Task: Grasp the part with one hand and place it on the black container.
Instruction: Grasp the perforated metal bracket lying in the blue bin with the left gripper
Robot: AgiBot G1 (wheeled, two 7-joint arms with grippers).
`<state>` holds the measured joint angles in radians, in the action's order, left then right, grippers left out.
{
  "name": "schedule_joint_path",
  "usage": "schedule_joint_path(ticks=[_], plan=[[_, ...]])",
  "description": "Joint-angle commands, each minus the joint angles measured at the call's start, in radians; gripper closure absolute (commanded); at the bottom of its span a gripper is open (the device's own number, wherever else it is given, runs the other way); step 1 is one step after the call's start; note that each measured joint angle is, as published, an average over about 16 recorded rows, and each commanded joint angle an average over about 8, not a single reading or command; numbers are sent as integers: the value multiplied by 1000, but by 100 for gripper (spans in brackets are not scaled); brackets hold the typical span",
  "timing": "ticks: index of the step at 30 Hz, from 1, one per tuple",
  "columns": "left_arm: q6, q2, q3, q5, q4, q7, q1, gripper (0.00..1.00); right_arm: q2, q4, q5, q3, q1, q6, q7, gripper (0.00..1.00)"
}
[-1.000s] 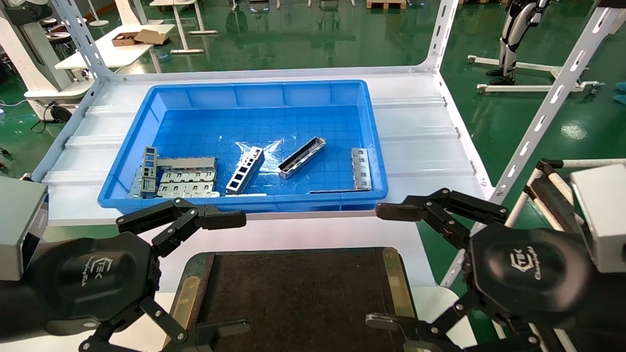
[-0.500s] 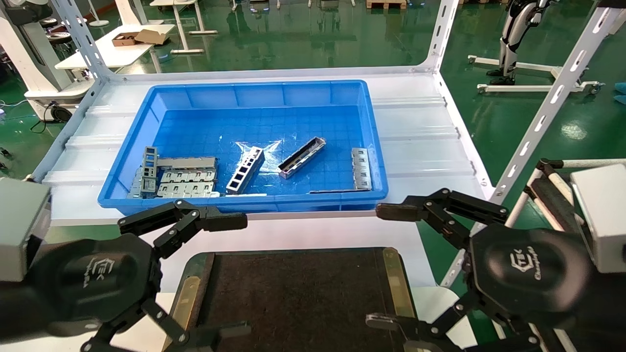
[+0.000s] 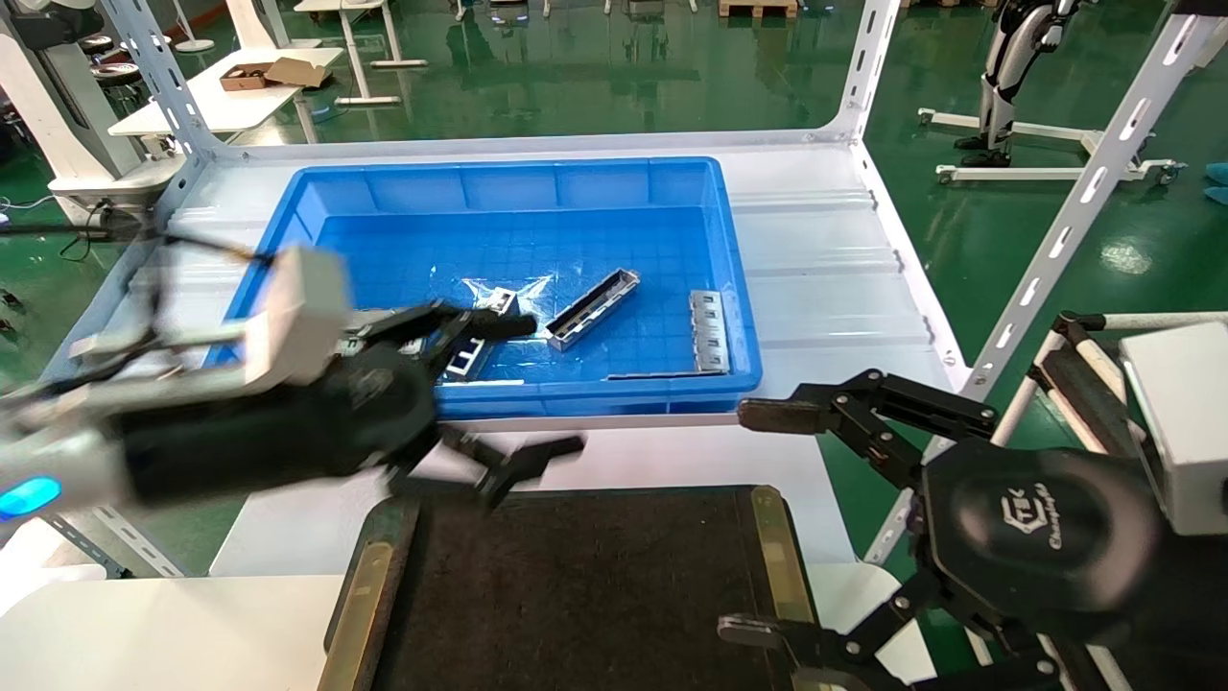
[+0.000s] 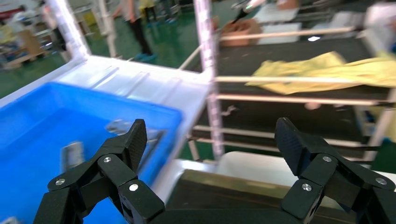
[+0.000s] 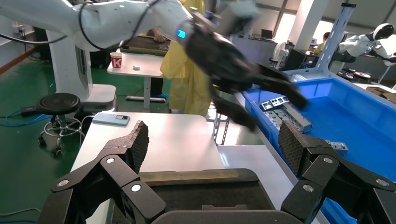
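The part (image 3: pixel 593 307), a slim silvery channel bar, lies at an angle on the floor of the blue bin (image 3: pixel 480 169). My left gripper (image 3: pixel 549 384) is open over the bin's front rim, just left of the part and not touching it. In the left wrist view that gripper (image 4: pixel 210 135) holds nothing between its fingers, with the bin (image 4: pixel 42 140) to one side. The black container (image 3: pixel 576 585) sits at the near edge with brass strips along two sides. My right gripper (image 3: pixel 743 523) hangs open beside the container's right side, empty in its wrist view (image 5: pixel 212 140).
A darker ladder-like bar (image 3: pixel 472 353) lies partly behind my left fingers. Perforated silver plates (image 3: pixel 710 331) rest against the bin's right wall. White rack posts (image 3: pixel 1074 202) rise at the shelf corners. A phone (image 5: pixel 111 119) lies on the white table.
My left arm has swung down and forward from its spot beside the black container to the bin's front rim, still open. The right arm and the part have not moved.
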<state>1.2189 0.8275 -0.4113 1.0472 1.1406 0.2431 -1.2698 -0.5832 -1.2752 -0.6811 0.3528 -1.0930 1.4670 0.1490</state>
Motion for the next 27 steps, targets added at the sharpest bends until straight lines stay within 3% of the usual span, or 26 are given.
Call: schedule_joint_path(ticks=[1,14,21,22,27], plan=[[-37,41,-26,57,-30,3,-36,0,0,0,0,0,0,0,0,0],[-355,410,-125,287,-560,-77,-269,0,0,0,0,0,0,0,0,0],[-466,520,-150,319,-779,-167,-319,1,0,0,0,0,0,0,0,1],[-478,527,-155,317,-795,-176,-321,7,0,0,0,0,0,0,0,9],[-533,540,-192,292,-828,-191,-318,69,0,0,0,0,0,0,0,72]])
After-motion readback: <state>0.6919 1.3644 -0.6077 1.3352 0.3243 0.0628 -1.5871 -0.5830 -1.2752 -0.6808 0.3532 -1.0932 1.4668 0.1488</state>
